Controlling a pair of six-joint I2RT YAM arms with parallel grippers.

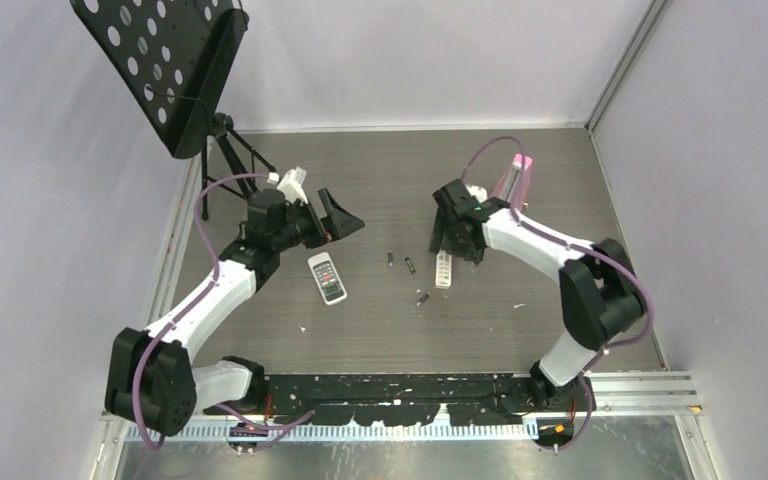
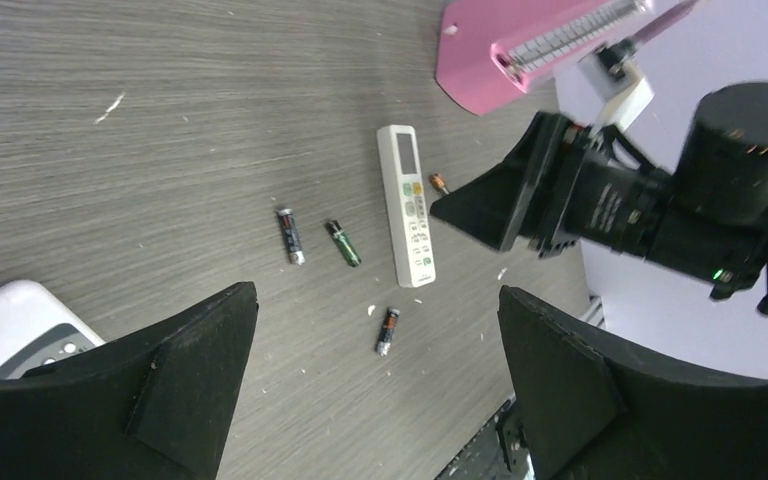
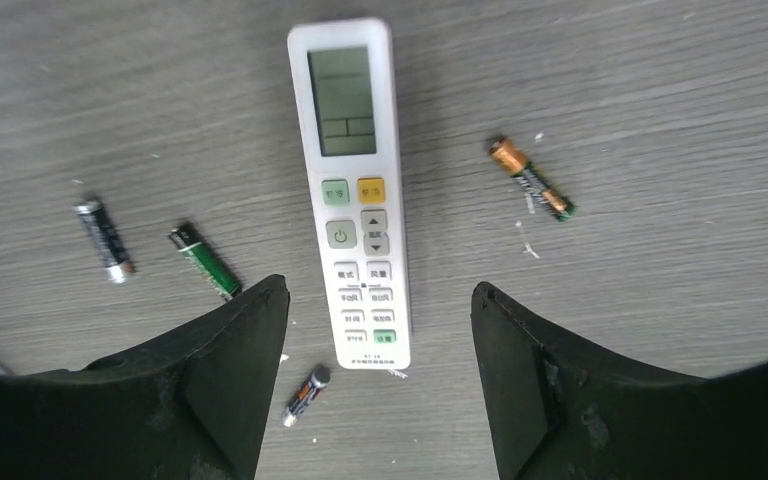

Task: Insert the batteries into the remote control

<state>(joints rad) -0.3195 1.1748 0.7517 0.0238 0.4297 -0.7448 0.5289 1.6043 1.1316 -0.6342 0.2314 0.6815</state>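
No loading step is complete. The remote control lies button-side up on the surface, just beside the left tool, which is spread and empty. Four batteries lie loose around the slim remote, beneath the spread, empty right tool. You must still turn the remote control over, open it and insert the batteries.

- Remote control lies button-side up on the table, near the left gripper.
- Three batteries lie loose between it and the slim remote.
- Right gripper hangs over the slim remote's far end.
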